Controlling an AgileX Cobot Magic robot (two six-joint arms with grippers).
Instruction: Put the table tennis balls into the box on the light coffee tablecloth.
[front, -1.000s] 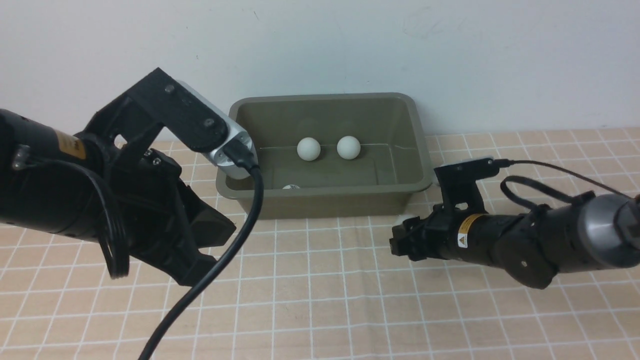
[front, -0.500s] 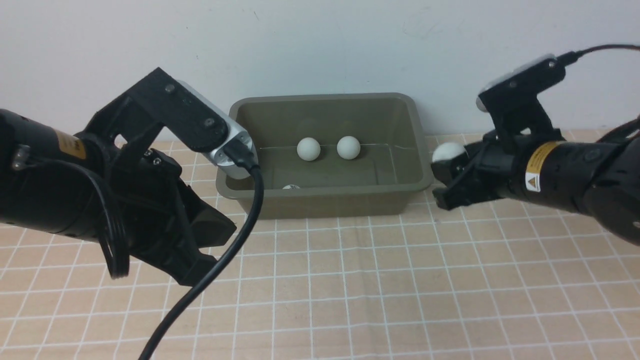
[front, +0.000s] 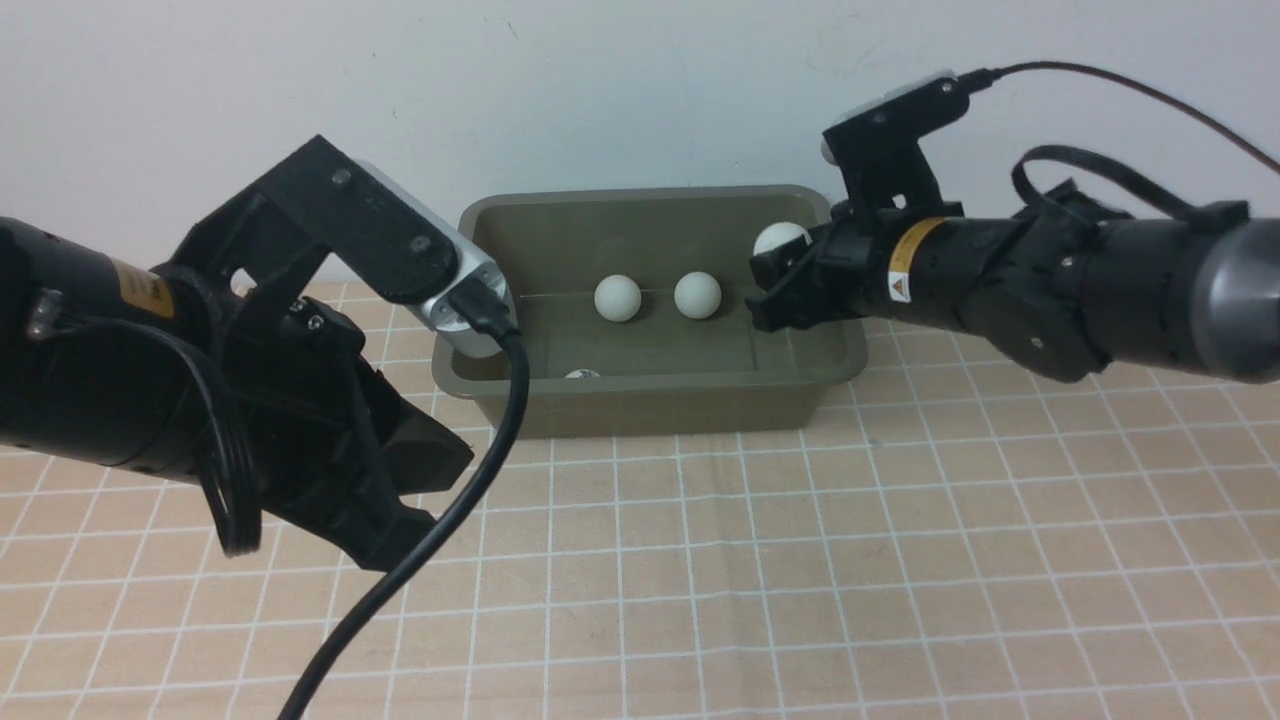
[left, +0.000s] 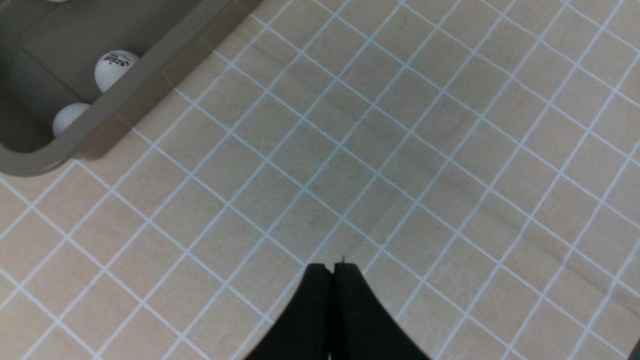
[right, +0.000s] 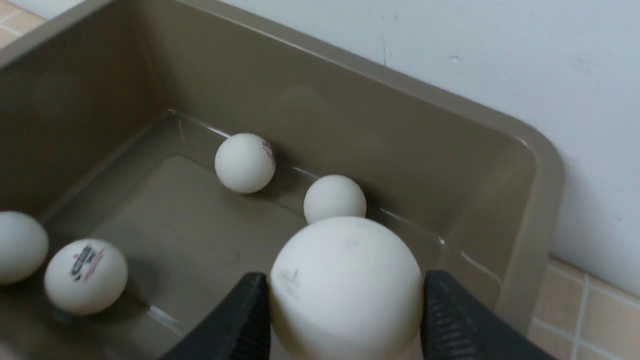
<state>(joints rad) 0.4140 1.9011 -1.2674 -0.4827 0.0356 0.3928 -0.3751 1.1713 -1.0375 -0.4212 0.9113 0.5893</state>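
**Right gripper** (front: 772, 290): the jaws are set one ball's width apart and clamp the held ball (right: 345, 287), a white table tennis ball. It hangs inside the rim at the right end of the box (front: 640, 408), clear of the floor.

**Just beyond the held ball:** a marked ball (right: 245, 162) and a plain ball (right: 334, 199) rest side by side where the floor meets the far wall of the box.

**Farther from this gripper, at the opposite end:** a logo ball (right: 85, 276) and an end ball (right: 20, 246) lie close together by the near wall.

**Box:** it stands open side up on the light coffee tablecloth (front: 800, 560). Its long axis runs from arm to arm, parallel to the white wall (front: 640, 90) behind.

**Left gripper** (left: 332, 267): the jaws are pressed together and empty, above bare cloth. The box's corner lies ahead of the tips and off to one side.
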